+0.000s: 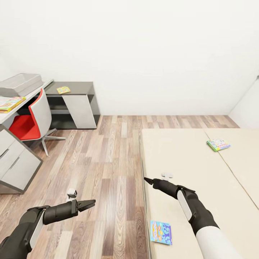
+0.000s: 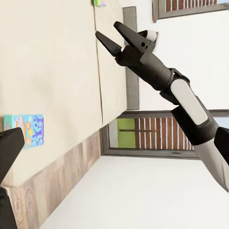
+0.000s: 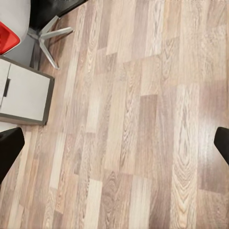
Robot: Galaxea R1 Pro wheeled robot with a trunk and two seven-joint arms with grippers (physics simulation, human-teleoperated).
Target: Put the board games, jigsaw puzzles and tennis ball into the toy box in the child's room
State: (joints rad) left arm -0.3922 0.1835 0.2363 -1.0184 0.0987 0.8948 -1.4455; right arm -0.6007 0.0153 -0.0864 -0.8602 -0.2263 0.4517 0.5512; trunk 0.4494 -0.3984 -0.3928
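Note:
On the beige bed (image 1: 187, 162) lie two board games: a light blue one (image 1: 160, 232) near the front corner, also in the left wrist view (image 2: 26, 130), and a green-edged one (image 1: 218, 145) farther back. My right gripper (image 1: 146, 179) hovers open over the bed's left edge, its jaws spread (image 2: 110, 32). My left gripper (image 1: 90, 204) is open above the floor, left of the bed. The grey toy box (image 1: 19, 83) stands on the table (image 1: 5, 116) at the far left, next to a flat, yellow-edged colourful stack (image 1: 10, 103); I cannot tell game from jigsaw puzzle there. The tennis ball is out of view.
A red and white swivel chair (image 1: 30, 122) stands at the table. Behind it is a lower dark grey desk (image 1: 77, 88) with a thin colourful square (image 1: 63, 90) on top. Wood-plank floor (image 1: 108, 162) runs between table and bed. A window (image 2: 148, 133) shows beyond the bed.

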